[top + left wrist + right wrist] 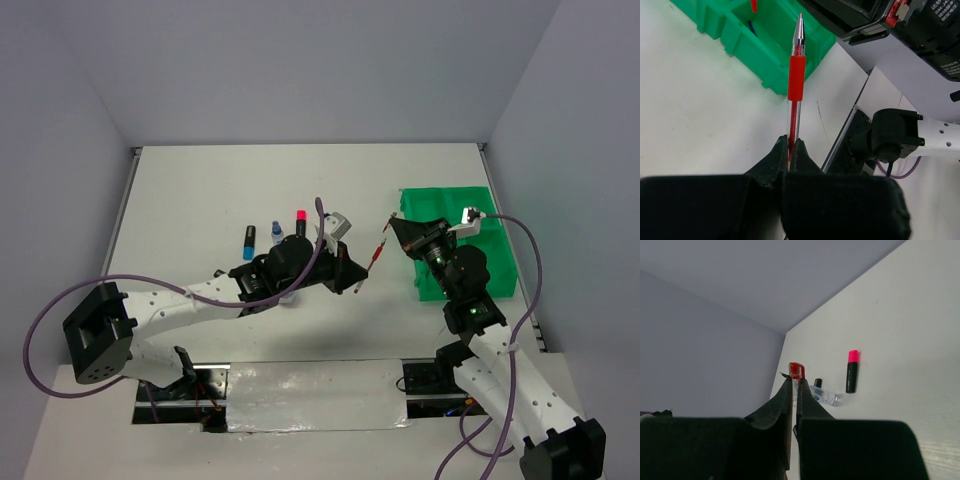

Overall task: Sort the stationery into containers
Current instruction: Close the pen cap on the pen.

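The left gripper is clenched on a red pen, held by its clear barrel with the tip toward the green tray. The right gripper pinches the red pen's cap. 1 pink highlighter lies on the table.

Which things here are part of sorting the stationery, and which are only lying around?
Part of the job: red pen in left fingers; red pen's cap in right fingers; pink highlighter; blue highlighter; small bottle; green tray.
Lying around: silver tape; purple cables.
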{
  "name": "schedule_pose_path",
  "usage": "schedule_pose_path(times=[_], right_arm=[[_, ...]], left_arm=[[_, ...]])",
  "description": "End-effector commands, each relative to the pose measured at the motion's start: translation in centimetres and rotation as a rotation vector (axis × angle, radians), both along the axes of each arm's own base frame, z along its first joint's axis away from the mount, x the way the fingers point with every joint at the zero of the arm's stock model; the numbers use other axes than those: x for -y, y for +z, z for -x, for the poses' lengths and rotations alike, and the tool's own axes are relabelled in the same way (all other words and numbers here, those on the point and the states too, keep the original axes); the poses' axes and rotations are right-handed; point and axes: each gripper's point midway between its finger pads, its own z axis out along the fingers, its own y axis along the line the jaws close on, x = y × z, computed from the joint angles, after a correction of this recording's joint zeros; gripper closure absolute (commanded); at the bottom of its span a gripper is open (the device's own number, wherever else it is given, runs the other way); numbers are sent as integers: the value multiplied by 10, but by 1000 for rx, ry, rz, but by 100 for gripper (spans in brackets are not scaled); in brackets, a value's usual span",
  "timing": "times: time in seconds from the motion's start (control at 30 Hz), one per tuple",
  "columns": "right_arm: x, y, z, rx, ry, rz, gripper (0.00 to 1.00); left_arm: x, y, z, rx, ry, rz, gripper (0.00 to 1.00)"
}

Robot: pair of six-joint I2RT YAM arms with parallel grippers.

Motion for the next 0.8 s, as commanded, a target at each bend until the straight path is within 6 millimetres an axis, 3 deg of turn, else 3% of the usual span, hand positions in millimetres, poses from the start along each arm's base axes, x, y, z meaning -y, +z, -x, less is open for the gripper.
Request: schedule_pose_path(times=[0.0,0.43,0.77], right_arm=[[-9,25,6,92,47,-14,100],[-12,29,16,135,68,19,100],[-15,27,17,131,85,20,100]], left_arm=[[9,29,3,70,-44,87,100],[7,23,-6,67,5,57,100],[9,29,-13,83,29,55,100]])
